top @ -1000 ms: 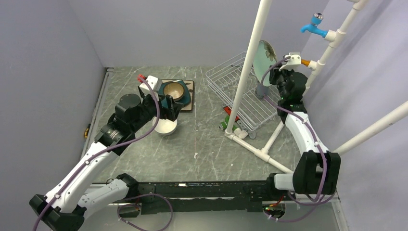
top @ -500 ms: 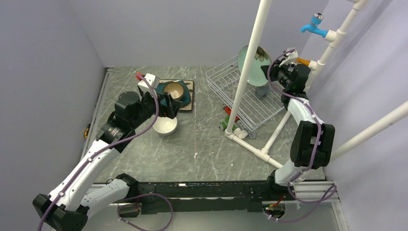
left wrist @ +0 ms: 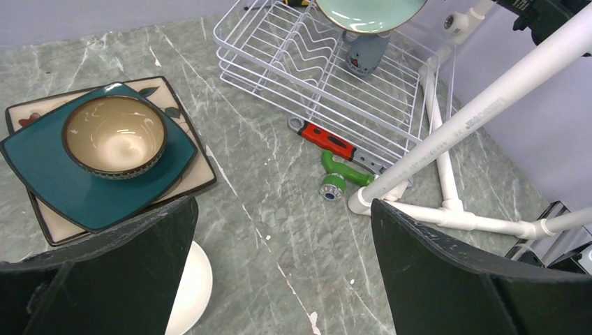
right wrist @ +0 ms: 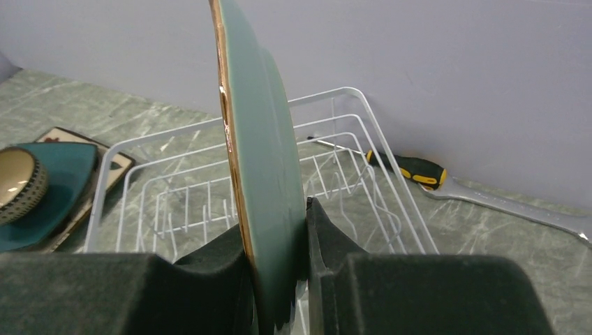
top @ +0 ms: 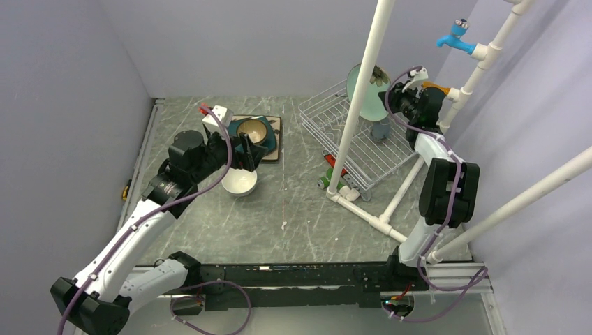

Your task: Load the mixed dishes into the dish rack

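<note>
My right gripper is shut on the edge of the mint-green round plate and holds it upright above the back of the white wire dish rack. In the right wrist view the plate stands edge-on between my fingers. A grey-white mug stands in the rack. My left gripper is open and empty, high above the white bowl. The brown bowl sits on the teal square plate, which lies on the cream flowered plate.
A white pipe frame stands in front of the rack and crosses the plate. A red-handled tool and a green fitting lie by its foot. A yellow-black screwdriver lies behind the rack. A blue tap is at the back right.
My right gripper has brought the mint-green plate down and left, over the rack's back, and turned it. My left gripper has stayed above the white bowl.
</note>
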